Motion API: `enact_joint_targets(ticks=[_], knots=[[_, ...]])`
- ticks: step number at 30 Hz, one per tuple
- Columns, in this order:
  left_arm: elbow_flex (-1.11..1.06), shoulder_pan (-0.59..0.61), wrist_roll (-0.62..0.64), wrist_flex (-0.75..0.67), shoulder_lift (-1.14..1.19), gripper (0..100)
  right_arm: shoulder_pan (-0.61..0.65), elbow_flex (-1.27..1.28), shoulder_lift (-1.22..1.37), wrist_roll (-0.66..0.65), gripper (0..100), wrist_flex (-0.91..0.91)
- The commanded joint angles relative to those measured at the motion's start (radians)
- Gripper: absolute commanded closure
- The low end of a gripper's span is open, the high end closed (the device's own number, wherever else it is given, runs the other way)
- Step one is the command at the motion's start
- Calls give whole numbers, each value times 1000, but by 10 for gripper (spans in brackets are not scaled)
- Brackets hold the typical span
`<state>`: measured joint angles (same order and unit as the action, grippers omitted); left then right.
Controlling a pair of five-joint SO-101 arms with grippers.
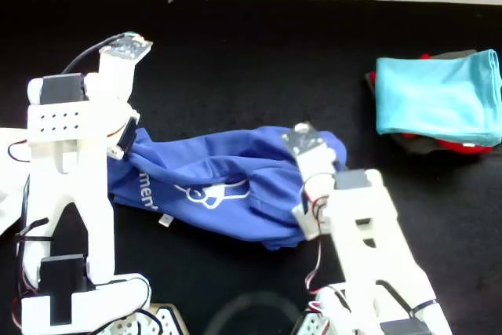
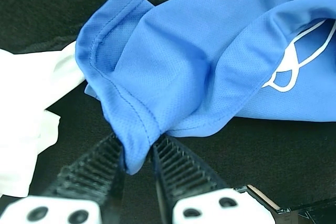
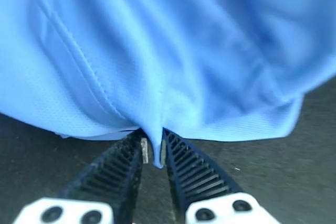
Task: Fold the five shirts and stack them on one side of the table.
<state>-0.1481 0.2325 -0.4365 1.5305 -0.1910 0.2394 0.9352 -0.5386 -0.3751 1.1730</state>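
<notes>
**Blue shirt pinched at both ends, mid-fold**

The blue shirt (image 1: pixel 227 182) lies bunched at mid-table (image 1: pixel 235 52), print side up, strung between the two arms. The left gripper (image 2: pixel 137 156) has its jaws pressed onto a stitched hem edge, with fabric pinched between the ribbed pads. The right gripper (image 3: pixel 152 150) is likewise clamped on a fold of blue cloth at the opposite end. A white shirt (image 2: pixel 26 114) sits just beside the left pinch, touching the blue one. The folded stack (image 1: pixel 435 100), cyan on top of red and dark pieces, is at the right side of the table, well apart from the blue shirt.

Step in hand, as a judgement: spread the shirt or fold it over. To do it well, both arms should move together with even tension, lifting enough that the sagging middle does not drag, and staying clear of the white shirt. Both pinches are near the edge and could slip.

The shirt's long axis runs across the table, from gripper to gripper. Which end is the collar cannot be told.
</notes>
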Motion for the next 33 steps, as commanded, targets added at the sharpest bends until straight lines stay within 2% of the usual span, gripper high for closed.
enact_joint_targets(ticks=[1,8,16,33], knots=[[4,2,-5,-5,-12,991,-42,-177,-15,-21,991,111],[4,-53,3,3,-12,991,-191,-555,-15,-81,991,249],[260,-171,3,213,-179,991,-426,-1027,-15,-107,991,266],[300,-173,-2,178,-631,991,-530,-1810,-15,-110,991,260]])
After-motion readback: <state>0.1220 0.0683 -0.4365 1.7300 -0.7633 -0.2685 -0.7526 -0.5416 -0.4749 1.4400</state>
